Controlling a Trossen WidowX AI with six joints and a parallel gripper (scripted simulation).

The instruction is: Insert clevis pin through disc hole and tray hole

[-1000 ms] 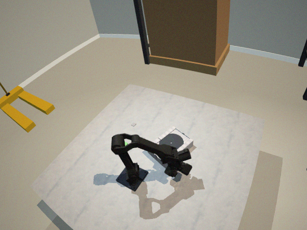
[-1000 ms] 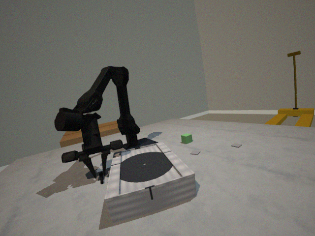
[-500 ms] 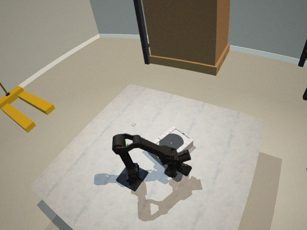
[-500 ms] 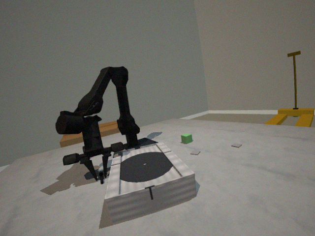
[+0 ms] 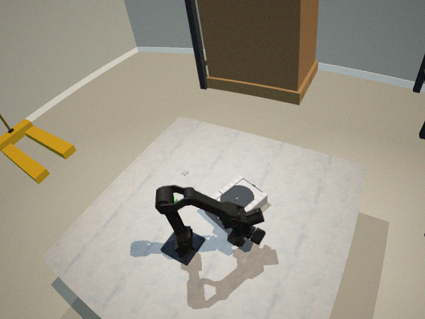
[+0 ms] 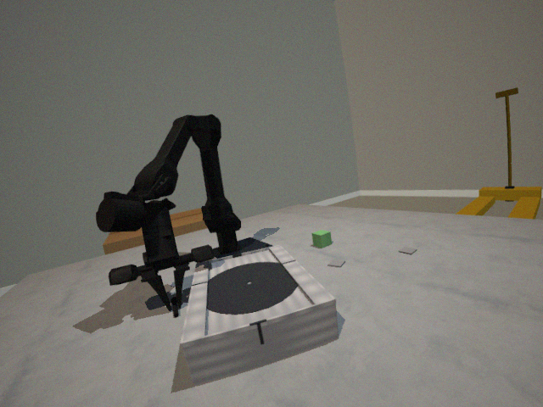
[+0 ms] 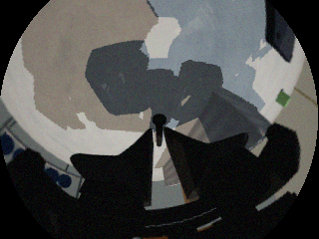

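The black arm rose from its base, bent at the elbow and reached forward and down; its gripper (image 5: 244, 245) (image 6: 174, 304) (image 7: 158, 130) pointed downward, fingertips close together.

Workshop or warehouse-like room: a yellow pallet-truck shape (image 5: 51, 140) (image 6: 511, 192), with forks and an upright handle, stands at the left in the top view and at the right edge in the exterior view; a large brown cabinet (image 5: 252, 44) occupies the top view's upper centre.
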